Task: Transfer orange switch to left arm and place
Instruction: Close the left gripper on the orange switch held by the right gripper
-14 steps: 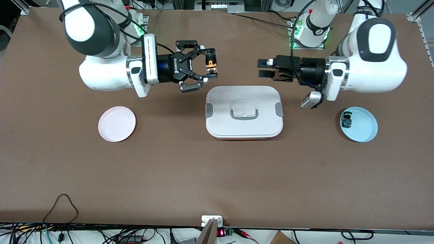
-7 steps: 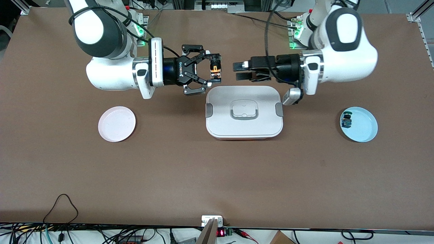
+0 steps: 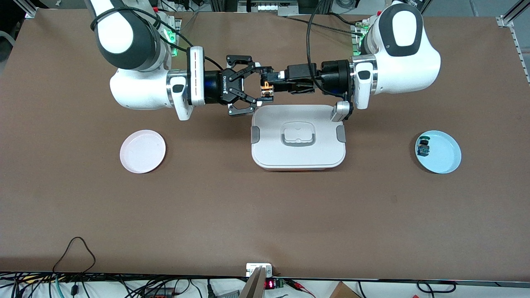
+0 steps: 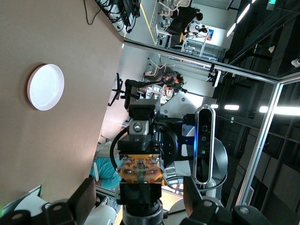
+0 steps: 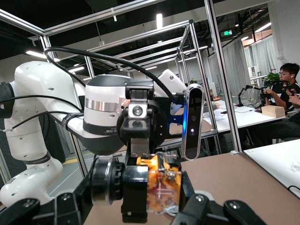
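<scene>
Small black push-button switch with orange cap [image 3: 265, 88]: airborne over the table just past the white lidded plastic box [image 3: 298, 136], pinched by the right gripper [image 3: 262, 87]. Left gripper [image 3: 274, 81]: fingers spread around the switch.

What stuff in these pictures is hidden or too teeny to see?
- Inside the big white lidded box: front view, the shut lid covers it.
- Tiny black push-button orange switch: front view, the right gripper and the left gripper crowd it, hiding most of it.
- Small dark part on the round blue plate: front view, too small to identify.
- Both arms' bases: front view, partly hidden behind the arms.
</scene>
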